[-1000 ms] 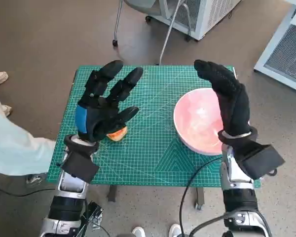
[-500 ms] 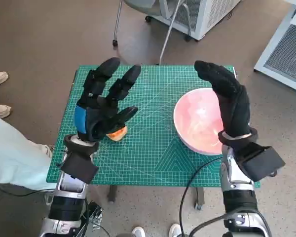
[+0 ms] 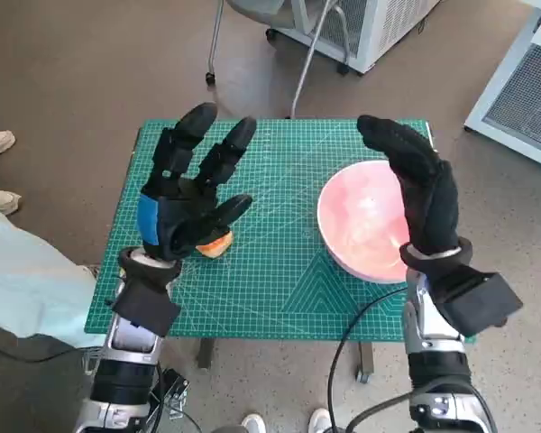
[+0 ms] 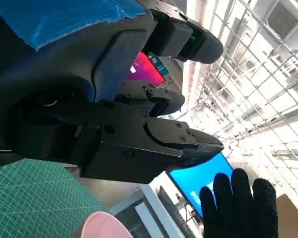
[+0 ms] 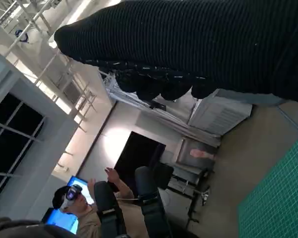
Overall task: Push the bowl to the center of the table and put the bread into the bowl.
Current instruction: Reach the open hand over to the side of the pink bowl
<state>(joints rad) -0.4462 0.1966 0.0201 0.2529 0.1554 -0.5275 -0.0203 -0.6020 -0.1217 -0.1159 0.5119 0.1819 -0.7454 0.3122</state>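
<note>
A pink bowl [image 3: 361, 221] sits on the right part of the green cutting mat [image 3: 279, 271]; its rim [image 4: 102, 225] shows in the left wrist view. My right hand [image 3: 419, 194] is raised above the bowl's right side, fingers stretched out, holding nothing. The bread [image 3: 215, 244], an orange-brown piece, lies on the mat's left part, mostly hidden under my left hand [image 3: 189, 189]. That hand hovers above it with fingers spread, empty. The gloved right hand [image 4: 241, 206] also appears in the left wrist view.
A person's pale sleeve [image 3: 22, 280] and shoes [image 3: 0, 140] are at the left of the table. A chair base [image 3: 270, 36] and a white cabinet [image 3: 379, 23] stand behind it. A seated person [image 5: 84, 208] shows in the right wrist view.
Both hands stay nearly still above the table. The person's pale sleeve at the left has moved lower in the picture.
</note>
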